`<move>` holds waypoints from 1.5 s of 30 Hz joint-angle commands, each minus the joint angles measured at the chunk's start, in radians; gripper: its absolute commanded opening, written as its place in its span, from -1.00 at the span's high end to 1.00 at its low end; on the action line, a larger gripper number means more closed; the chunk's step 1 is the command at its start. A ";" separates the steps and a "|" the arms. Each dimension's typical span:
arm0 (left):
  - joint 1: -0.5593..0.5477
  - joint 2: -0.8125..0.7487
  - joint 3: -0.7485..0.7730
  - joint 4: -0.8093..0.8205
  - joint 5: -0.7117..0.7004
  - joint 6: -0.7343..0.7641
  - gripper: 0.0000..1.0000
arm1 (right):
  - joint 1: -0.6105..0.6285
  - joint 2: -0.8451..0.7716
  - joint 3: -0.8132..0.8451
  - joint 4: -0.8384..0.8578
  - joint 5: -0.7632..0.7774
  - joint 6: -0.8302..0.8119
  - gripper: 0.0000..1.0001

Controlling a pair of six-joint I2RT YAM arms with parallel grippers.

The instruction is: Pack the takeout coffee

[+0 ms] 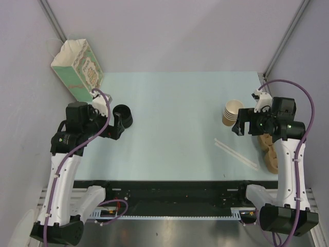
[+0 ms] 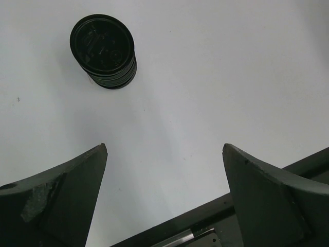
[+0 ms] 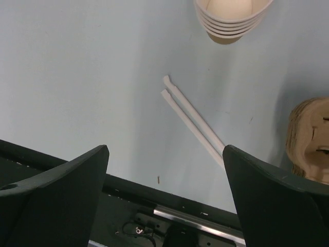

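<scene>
No lidded takeout coffee cup shows in any view. A low black stack of lids (image 1: 122, 115) sits on the table at the left and shows in the left wrist view (image 2: 104, 50). My left gripper (image 1: 117, 126) is open and empty just in front of it (image 2: 164, 149). A stack of lidless tan cups (image 1: 233, 111) stands at the right and shows at the top of the right wrist view (image 3: 232, 18). My right gripper (image 1: 238, 126) is open and empty just in front of those cups (image 3: 165, 149).
A green patterned paper bag (image 1: 77, 67) stands open at the far left corner. Two white stirrers (image 1: 235, 153) lie on the table at the right (image 3: 193, 118). Brown cardboard pieces (image 1: 269, 152) lie by the right edge (image 3: 311, 139). A black rail (image 1: 169, 193) runs along the near edge.
</scene>
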 commanded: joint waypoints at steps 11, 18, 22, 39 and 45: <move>0.007 0.011 0.074 0.018 0.051 -0.037 -0.99 | -0.032 0.259 0.322 -0.020 0.041 0.004 -0.99; 0.006 0.017 0.066 0.029 0.066 -0.034 -0.99 | -0.031 0.432 0.418 -0.003 0.064 0.013 -0.69; 0.007 0.021 0.061 0.046 0.083 -0.045 -0.99 | -0.029 0.521 0.464 0.003 0.077 0.027 -0.43; 0.006 0.038 0.058 0.067 0.096 -0.057 -0.99 | 0.017 0.784 0.589 0.020 0.184 0.041 -0.06; 0.006 0.041 0.054 0.072 0.096 -0.059 -0.99 | 0.020 0.825 0.613 0.017 0.199 0.041 0.03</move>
